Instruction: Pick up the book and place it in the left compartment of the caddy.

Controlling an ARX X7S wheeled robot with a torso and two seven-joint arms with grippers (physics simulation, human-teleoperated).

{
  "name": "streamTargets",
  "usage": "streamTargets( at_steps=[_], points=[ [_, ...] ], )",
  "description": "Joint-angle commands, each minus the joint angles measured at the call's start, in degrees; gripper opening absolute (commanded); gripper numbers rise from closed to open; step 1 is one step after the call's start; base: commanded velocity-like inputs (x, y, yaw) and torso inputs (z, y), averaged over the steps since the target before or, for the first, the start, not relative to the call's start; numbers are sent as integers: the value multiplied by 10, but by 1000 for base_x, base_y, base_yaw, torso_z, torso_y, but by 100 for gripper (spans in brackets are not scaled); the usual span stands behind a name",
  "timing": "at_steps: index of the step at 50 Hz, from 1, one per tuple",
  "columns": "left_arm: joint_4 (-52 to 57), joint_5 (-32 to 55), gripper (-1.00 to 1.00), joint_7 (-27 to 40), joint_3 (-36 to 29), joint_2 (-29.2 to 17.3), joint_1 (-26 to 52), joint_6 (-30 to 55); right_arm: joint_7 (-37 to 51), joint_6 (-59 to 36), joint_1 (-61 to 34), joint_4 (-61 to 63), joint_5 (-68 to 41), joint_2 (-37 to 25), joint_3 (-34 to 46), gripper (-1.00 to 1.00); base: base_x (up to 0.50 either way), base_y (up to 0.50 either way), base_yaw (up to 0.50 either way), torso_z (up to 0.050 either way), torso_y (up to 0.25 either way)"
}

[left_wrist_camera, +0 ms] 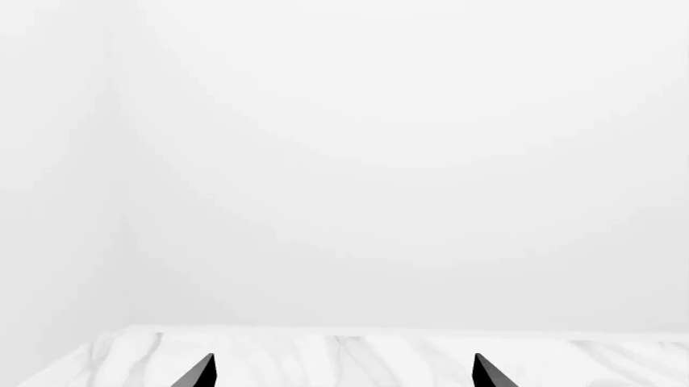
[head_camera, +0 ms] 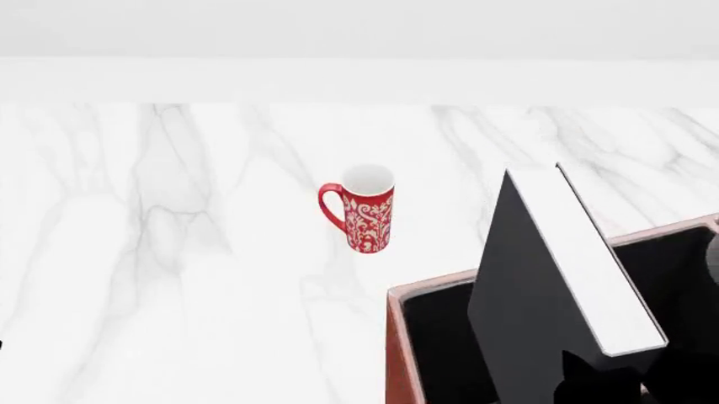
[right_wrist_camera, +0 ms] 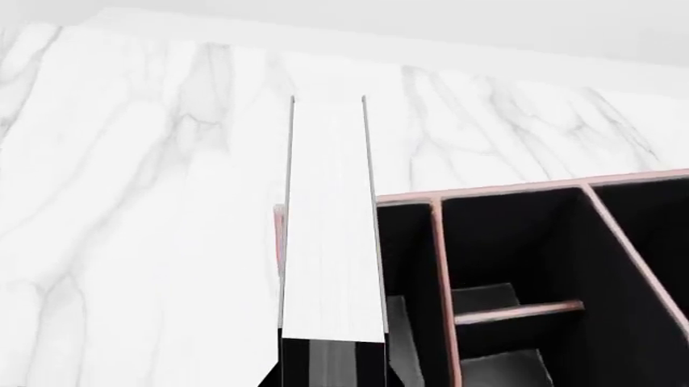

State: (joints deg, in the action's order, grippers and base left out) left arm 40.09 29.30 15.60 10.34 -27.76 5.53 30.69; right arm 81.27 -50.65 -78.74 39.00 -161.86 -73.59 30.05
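Note:
The black book (head_camera: 528,295), with its white page edges (head_camera: 584,252) facing up, stands tilted over the reddish-brown caddy (head_camera: 393,337). Its lower end hangs in the left compartment (head_camera: 439,337); whether it touches the floor is hidden. My right gripper (head_camera: 629,379) is shut on the book's near end. In the right wrist view the book (right_wrist_camera: 328,226) runs away from my right gripper (right_wrist_camera: 331,367), between the caddy's outer wall and a divider (right_wrist_camera: 436,242). My left gripper (left_wrist_camera: 344,371) is open and empty, out of the head view.
A red patterned mug (head_camera: 365,210) stands on the marble table (head_camera: 168,252), to the left of and beyond the caddy. A short cross divider (right_wrist_camera: 517,310) splits the caddy's smaller sections. A white wall (left_wrist_camera: 344,161) rises behind the table's far edge.

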Motion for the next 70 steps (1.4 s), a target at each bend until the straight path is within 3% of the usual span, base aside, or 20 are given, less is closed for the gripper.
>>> streamTargets(
  at_steps=[1, 20, 41, 70],
  points=[
    [0, -1, 100, 1, -2, -1, -1, -2, -62, -1, 44, 0, 70, -17, -5, -100, 0, 0, 0, 0, 0],
    [0, 1, 100, 3, -4, -3, -1, -3, -139, 17, 139, -10, 180, -14, 1, -100, 0, 0, 0, 1, 1],
    [0, 4, 100, 5, -3, -5, -2, -5, -155, -19, 156, -28, 251, -13, 9, -100, 0, 0, 0, 0, 1],
    [2, 7, 100, 9, -4, -9, -4, -6, -228, 7, 236, -26, 346, -20, 6, -100, 0, 0, 0, 0, 1]
  ],
)
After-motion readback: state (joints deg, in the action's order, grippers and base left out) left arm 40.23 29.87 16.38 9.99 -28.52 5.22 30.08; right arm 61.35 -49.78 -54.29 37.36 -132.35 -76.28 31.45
